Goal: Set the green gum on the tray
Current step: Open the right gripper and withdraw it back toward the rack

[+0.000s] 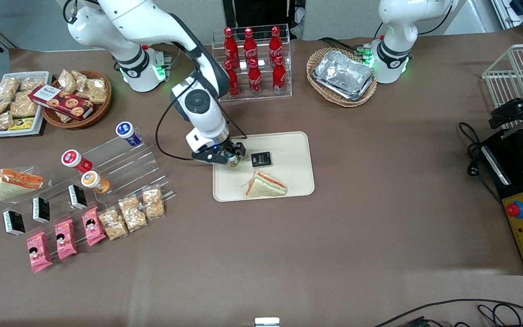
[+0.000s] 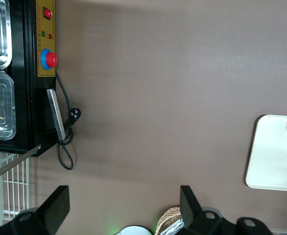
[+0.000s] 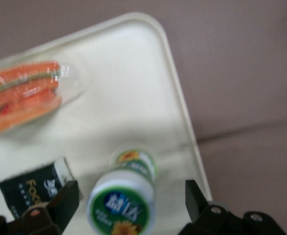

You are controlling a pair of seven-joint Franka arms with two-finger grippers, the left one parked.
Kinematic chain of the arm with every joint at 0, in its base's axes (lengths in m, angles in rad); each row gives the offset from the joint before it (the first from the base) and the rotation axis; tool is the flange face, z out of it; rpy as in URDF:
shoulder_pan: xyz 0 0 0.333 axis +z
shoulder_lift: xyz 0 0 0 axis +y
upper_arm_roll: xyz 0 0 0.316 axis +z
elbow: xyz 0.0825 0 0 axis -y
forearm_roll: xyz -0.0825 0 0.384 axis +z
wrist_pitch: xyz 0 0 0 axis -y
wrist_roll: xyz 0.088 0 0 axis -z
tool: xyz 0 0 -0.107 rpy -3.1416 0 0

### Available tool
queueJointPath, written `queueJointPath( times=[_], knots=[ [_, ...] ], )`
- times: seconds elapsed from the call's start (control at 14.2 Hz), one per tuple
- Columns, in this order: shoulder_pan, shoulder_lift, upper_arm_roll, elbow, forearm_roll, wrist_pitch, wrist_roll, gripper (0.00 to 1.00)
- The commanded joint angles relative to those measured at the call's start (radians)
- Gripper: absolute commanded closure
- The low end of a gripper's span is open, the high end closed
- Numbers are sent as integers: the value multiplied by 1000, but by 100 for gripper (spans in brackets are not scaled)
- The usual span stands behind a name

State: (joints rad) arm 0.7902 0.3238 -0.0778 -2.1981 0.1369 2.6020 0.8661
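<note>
green gum (image 3: pixel 126 200): white lid w/ green round label, sunflower print; green-yellow body
tray (image 1: pixel 288 150): plain cream
gripper (image 3: pixel 128 208): black fingers, above the tray's corner nearest the working arm
sandwich (image 1: pixel 265 185): pale bread, orange + green layers, clear wrap
small box (image 1: pixel 261 159): black, gold lettering
tablecloth (image 1: pixel 379 204): plain brown
cola bottles (image 1: pixel 252 61): red, white script
snack packs (image 1: pixel 64 238): pink, cartoon face
</note>
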Motion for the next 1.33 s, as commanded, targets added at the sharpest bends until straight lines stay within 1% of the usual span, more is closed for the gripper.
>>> queueJointPath(
  times=[0.0,0.28,0.63,0.91,1.26],
  knots=[
    [-121,-135,-25,-5,1,-150,-195,3],
    [-287,-248,-30,59,3,-386,-427,2],
    [-465,-269,-30,289,10,-742,-617,1],
    [-568,-269,-31,460,0,-951,-676,1],
    [-667,-267,-31,636,-8,-1117,-680,1]
  ],
)
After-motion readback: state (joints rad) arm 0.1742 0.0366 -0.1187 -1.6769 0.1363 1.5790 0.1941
